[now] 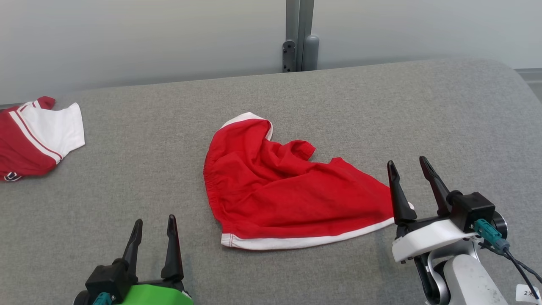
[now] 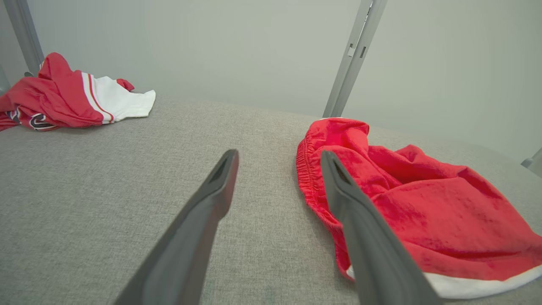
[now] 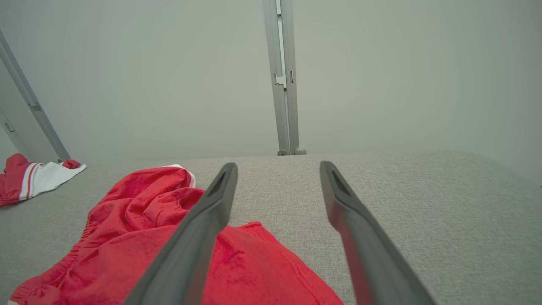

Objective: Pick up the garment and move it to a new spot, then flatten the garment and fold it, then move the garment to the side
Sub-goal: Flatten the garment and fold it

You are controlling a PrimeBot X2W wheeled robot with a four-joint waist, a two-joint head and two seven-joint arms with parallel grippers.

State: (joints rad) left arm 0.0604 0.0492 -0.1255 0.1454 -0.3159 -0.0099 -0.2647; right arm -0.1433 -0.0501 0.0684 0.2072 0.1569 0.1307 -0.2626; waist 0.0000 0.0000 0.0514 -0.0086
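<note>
Left gripper (image 1: 155,219) and right gripper (image 1: 406,161) both spread wide, empty. Crumpled red garment (image 1: 275,190) lies between them on the grey surface (image 1: 381,106) (right one at its hem corner). Risk: a pinch on bunched layers would likely drag it twisted, and the red-white cloth (image 1: 38,135) far left invites mis-targeting.

"2米" on a white tag (image 1: 528,293), partly cut off

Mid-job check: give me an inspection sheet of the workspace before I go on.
Surface: grey fabric top.
Job's things: red shorts, white hem, crumpled in the middle, unheld.
Clutter: red and white garment bunched at far left.
Grippers: left gripper open, short of the shorts; right gripper open at their right corner.
Cables: dark cable at the right wrist, off the cloth.
Surroundings: pale wall, metal post behind.
</note>
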